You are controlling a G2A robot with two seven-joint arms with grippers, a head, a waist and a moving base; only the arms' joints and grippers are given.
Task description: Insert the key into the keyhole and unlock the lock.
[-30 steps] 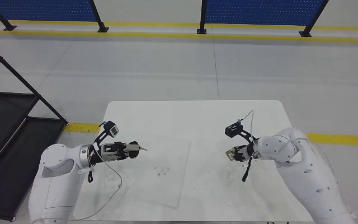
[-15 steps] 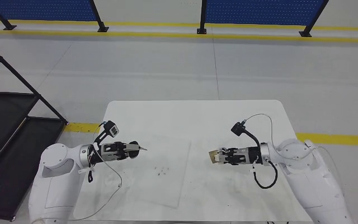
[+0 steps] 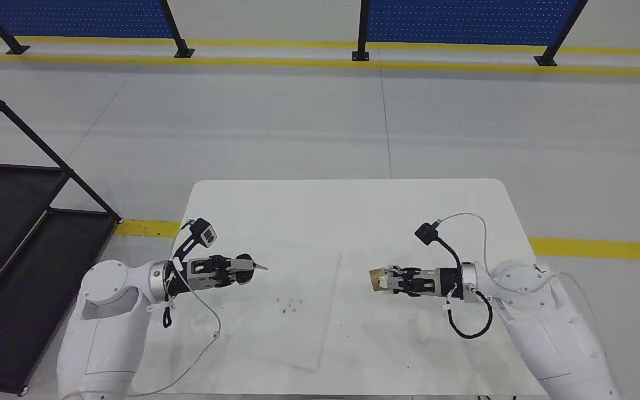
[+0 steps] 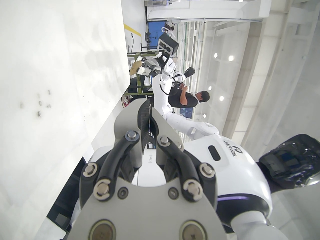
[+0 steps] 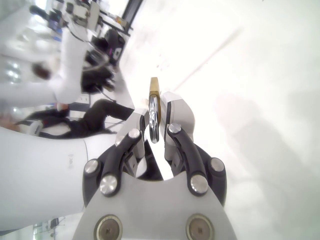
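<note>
swung inward, my right gripper clamps the lock: rigid, likely weighty brass, best held by its body. my left gripper pinches the thin, slippery key.

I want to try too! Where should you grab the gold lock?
Pinch the lock by its flat faces from the silver end, as the right gripper does: it is thin, and that probably leaves its gold end free for the key.
</note>
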